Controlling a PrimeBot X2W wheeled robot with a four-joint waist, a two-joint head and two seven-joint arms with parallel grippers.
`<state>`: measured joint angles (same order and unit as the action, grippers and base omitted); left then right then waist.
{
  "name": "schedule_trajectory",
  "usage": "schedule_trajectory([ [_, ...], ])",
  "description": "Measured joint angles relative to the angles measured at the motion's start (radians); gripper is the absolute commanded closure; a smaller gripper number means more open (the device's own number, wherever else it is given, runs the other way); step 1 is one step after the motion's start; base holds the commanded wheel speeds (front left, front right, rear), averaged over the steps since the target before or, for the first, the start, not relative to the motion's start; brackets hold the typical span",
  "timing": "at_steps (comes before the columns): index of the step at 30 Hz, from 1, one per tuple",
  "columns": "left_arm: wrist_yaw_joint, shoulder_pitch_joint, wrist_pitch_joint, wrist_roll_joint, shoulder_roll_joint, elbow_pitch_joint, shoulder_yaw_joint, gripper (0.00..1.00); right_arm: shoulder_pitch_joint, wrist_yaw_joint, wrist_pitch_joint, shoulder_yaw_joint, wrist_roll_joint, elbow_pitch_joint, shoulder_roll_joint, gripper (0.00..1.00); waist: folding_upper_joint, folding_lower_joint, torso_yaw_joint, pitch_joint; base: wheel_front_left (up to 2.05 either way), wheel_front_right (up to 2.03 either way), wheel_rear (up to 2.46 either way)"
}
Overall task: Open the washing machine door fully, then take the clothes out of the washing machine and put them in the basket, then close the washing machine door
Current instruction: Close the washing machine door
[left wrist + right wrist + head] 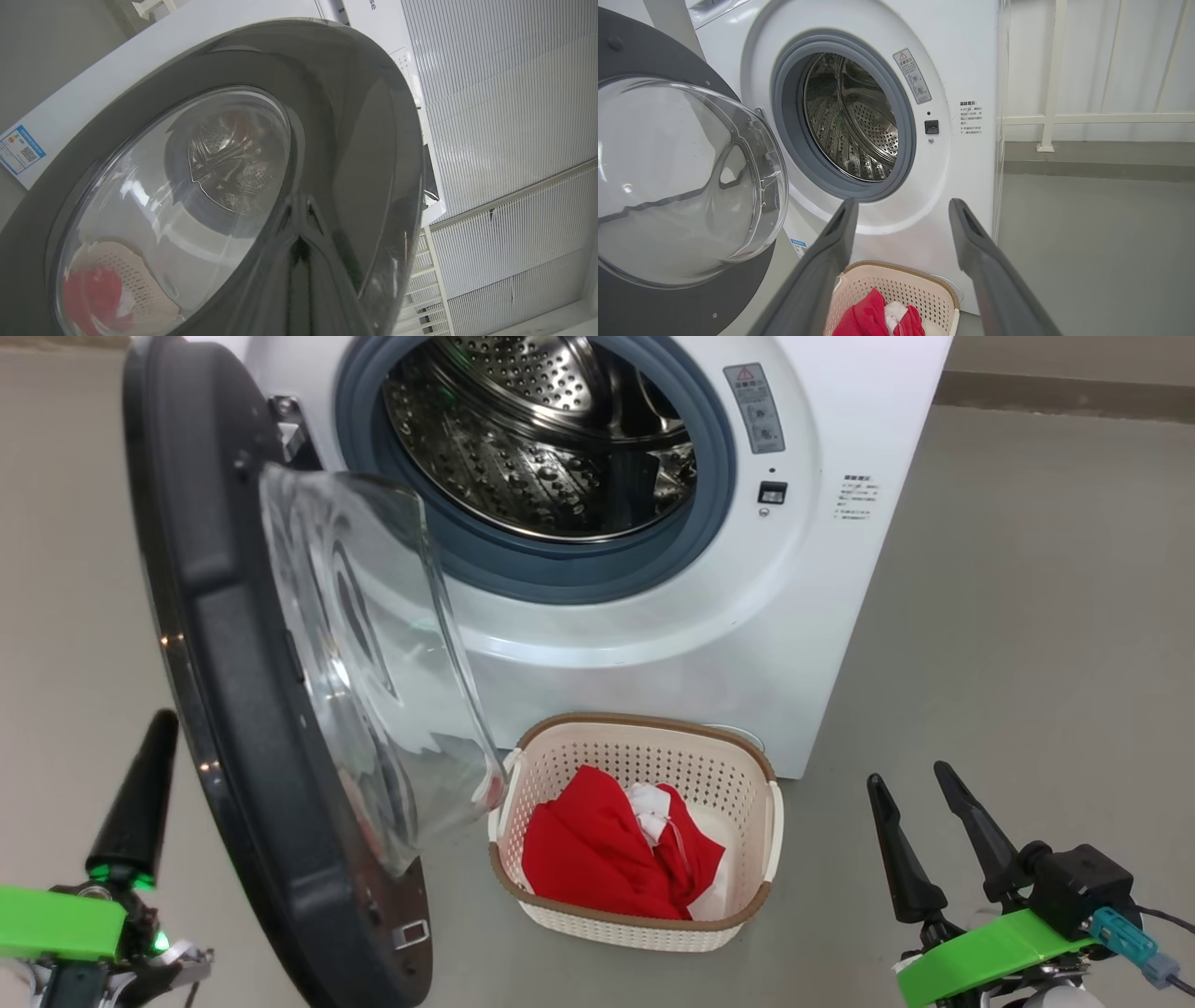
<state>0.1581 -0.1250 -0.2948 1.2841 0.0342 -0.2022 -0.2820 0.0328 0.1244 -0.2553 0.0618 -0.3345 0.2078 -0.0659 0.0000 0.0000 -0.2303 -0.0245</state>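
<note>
- Though left gripper (161,733) fingers press together into one dark cone, contact with washing machine door (233,728) is unclear.
- Opposite, right gripper (907,775): fingers spread.
- Door: open, glossy black rim, clear bulging glass, lower edge cut off.
- Crumpled red-and-white clothes (597,859) in perforated cream basket (644,721) before washing machine (840,569).

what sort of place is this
Probably a laundry corner or utility room: a white front-loading washing machine with its door swung open, a basket of clothes before it, and a bare grey floor.
</note>
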Motion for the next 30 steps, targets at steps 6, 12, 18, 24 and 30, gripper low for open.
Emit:
schedule_trajectory([
  [6, 0.062, 0.004, -0.059, 0.085, 0.001, -0.096, 0.030, 1.00, 0.014, 0.000, 0.000, 0.000, 0.000, 0.000, -0.002, 0.00, 0.0000, 0.0000, 0.021, -0.013, 0.00, 0.00, 0.00],
  [12, 0.070, 0.027, -0.055, 0.126, 0.002, -0.132, 0.075, 1.00, 0.015, 0.000, 0.000, 0.002, 0.000, 0.001, -0.002, 0.00, 0.0000, 0.0000, 0.050, -0.021, 0.00, 0.00, 0.00],
  [18, 0.067, 0.027, -0.010, 0.158, 0.002, -0.116, 0.117, 1.00, 0.016, 0.000, 0.000, 0.006, -0.001, 0.002, -0.001, 0.00, 0.0000, 0.0000, 0.093, -0.024, 0.00, 0.00, 0.00],
  [24, 0.041, 0.023, 0.048, 0.223, 0.003, -0.077, 0.134, 1.00, 0.028, 0.000, 0.000, 0.005, -0.001, 0.002, 0.001, 0.00, 0.0000, 0.0000, 0.155, -0.033, 0.00, 0.00, 0.00],
  [30, 0.018, -0.023, 0.115, 0.230, 0.004, -0.018, 0.157, 1.00, 0.032, 0.000, 0.000, 0.006, -0.008, 0.006, 0.003, 0.00, 0.0000, 0.0000, 0.240, -0.043, 0.00, 0.00, 0.00],
])
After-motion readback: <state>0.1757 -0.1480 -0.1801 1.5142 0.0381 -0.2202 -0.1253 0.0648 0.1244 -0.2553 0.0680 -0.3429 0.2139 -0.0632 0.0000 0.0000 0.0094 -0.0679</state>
